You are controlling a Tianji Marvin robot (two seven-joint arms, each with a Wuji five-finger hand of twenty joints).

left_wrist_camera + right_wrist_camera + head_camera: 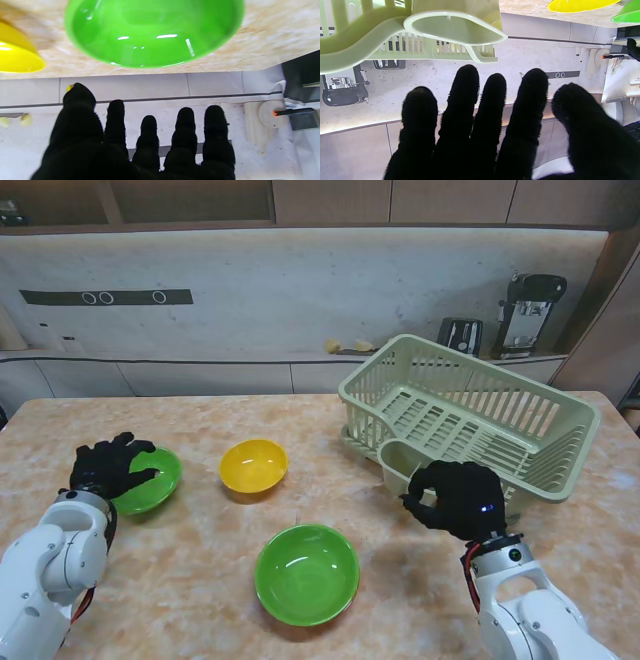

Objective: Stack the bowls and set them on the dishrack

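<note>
Marble-look worktop [200, 580], three bowls still separate. Left robot hand [108, 466] hovers, fingers spread, over the small green bowl [148, 479], probably lining up a grab. Right robot hand [455, 498] waits loosely curled, empty, beside the dishrack [470, 412].

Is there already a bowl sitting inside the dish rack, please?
No, the dish rack holds nothing, and the yellow bowl and both green bowls sit separately on the table.

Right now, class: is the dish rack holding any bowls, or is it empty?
Empty. The dish rack shows only bare slats; all three bowls sit on the table.
</note>
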